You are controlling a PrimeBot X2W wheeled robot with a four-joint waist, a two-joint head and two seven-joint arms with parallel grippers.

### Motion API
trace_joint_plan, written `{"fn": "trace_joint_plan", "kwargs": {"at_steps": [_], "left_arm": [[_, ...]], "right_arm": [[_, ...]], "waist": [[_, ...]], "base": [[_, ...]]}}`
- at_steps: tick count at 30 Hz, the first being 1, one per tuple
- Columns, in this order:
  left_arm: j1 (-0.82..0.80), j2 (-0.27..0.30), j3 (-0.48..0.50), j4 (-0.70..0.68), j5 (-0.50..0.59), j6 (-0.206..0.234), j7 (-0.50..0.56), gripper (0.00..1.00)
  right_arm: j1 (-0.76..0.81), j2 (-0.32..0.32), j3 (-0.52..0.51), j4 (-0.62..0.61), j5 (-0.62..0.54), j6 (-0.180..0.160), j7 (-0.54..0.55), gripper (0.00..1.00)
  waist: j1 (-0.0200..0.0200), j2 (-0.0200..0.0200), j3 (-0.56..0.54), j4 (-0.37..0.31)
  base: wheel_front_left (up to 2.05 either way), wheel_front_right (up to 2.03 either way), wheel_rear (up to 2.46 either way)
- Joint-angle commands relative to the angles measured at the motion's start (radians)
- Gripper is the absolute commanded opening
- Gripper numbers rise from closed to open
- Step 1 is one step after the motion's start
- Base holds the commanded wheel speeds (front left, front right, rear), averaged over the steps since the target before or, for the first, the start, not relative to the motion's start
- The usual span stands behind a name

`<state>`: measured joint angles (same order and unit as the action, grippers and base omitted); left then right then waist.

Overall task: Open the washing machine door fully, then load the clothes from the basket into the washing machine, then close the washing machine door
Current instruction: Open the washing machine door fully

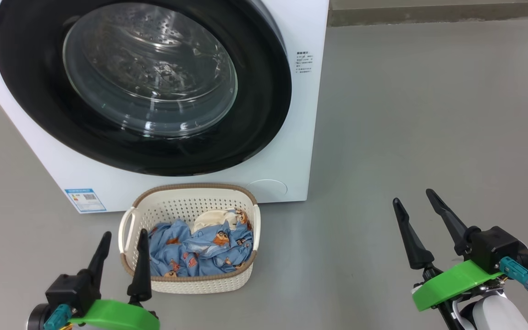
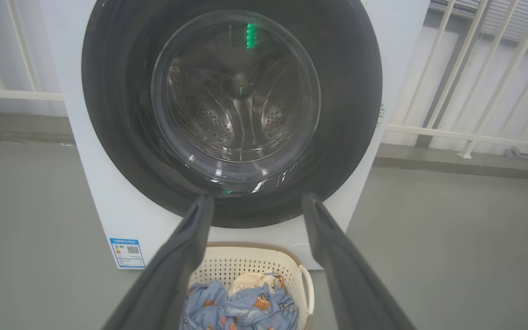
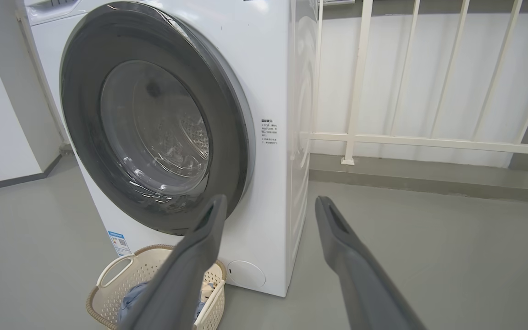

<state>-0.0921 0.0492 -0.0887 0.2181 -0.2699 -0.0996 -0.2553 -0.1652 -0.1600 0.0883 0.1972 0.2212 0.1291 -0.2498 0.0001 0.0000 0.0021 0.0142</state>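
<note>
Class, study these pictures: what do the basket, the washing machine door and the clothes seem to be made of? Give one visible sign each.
The basket: matt cream plastic, likely moulded, given its even perforations; its brown rim only looks woven. The washing machine door: glossy black, probably plastic, with a clear centre of glass or similar, showing sharp reflections. The clothes: soft printed fabric, crumpled in folds.

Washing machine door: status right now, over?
Left end effector, right end effector open, empty. Door shut. Clothes in basket, right below door. Nothing across door.

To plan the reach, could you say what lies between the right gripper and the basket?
Only bare grey floor separates the right gripper from the basket, as the head view shows.
</note>
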Motion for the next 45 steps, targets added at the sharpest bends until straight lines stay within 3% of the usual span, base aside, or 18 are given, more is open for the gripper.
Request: {"fn": "trace_joint_plan", "kwargs": {"at_steps": [1, 20, 30, 31, 32, 33, 34, 36, 37, 41, 45], "left_arm": [[-0.046, 0.018, 0.031, -0.024, -0.001, 0.008, -0.006, 1.0], [-0.085, 0.021, 0.033, -0.061, 0.004, 0.02, -0.006, 1.0], [-0.117, 0.023, 0.033, -0.103, 0.004, 0.017, -0.006, 1.0], [-0.12, 0.023, 0.032, -0.11, 0.004, 0.015, -0.006, 1.0], [-0.124, 0.022, 0.032, -0.118, 0.004, 0.014, -0.006, 1.0], [-0.127, 0.022, 0.033, -0.125, 0.004, 0.013, -0.006, 1.0], [-0.132, 0.021, 0.035, -0.133, 0.004, 0.012, -0.006, 1.0], [-0.143, 0.019, 0.041, -0.157, 0.007, 0.011, -0.006, 1.0], [-0.147, 0.018, 0.042, -0.169, 0.009, 0.01, -0.006, 1.0], [-0.158, 0.013, 0.046, -0.201, 0.009, 0.007, -0.006, 1.0], [-0.168, 0.008, 0.05, -0.219, 0.01, 0.004, -0.006, 1.0]], "right_arm": [[-0.032, -0.009, 0.025, -0.02, -0.002, 0.002, -0.012, 1.0], [-0.214, -0.079, 0.012, -0.004, 0.037, 0.002, -0.012, 1.0], [-0.36, -0.12, -0.016, 0.035, 0.125, 0.002, -0.012, 1.0], [-0.379, -0.127, -0.018, 0.045, 0.143, 0.002, -0.012, 0.96], [-0.397, -0.135, -0.022, 0.058, 0.161, 0.002, -0.012, 0.78], [-0.417, -0.144, -0.023, 0.07, 0.177, 0.002, -0.012, 0.47], [-0.437, -0.152, -0.022, 0.08, 0.199, 0.002, -0.011, 0.37], [-0.479, -0.17, -0.018, 0.103, 0.246, 0.002, -0.002, 0.08], [-0.499, -0.177, -0.014, 0.113, 0.275, 0.002, 0.004, 0.0], [-0.557, -0.21, 0.016, 0.144, 0.334, 0.002, 0.021, 0.0], [-0.631, -0.205, 0.05, 0.184, 0.501, 0.002, 0.063, 0.0]], "waist": [[-0.0001, 0.0, 0.002, 0.0], [-0.0001, 0.0, 0.122, 0.02], [-0.0001, 0.0, 0.21, 0.044], [-0.0001, 0.0, 0.221, 0.049], [-0.0001, 0.0, 0.232, 0.053], [-0.0001, 0.0, 0.244, 0.058], [-0.0001, 0.0, 0.255, 0.063], [-0.0001, 0.0, 0.278, 0.072], [-0.0001, 0.0, 0.289, 0.077], [-0.0001, 0.0, 0.32, 0.089], [-0.0001, 0.0, 0.349, 0.101]], "base": [[0.0, 0.0, 0.0], [0.0, 0.0, 0.0], [0.0, 0.0, 0.0], [0.0, 0.0, 0.0], [0.0, 0.0, 0.0], [0.0, 0.0, 0.0], [0.0, 0.0, 0.0], [0.0, 0.0, 0.0], [0.0, 0.0, 0.0], [0.0, 0.0, 0.0], [0.0, 0.0, 0.0]]}}
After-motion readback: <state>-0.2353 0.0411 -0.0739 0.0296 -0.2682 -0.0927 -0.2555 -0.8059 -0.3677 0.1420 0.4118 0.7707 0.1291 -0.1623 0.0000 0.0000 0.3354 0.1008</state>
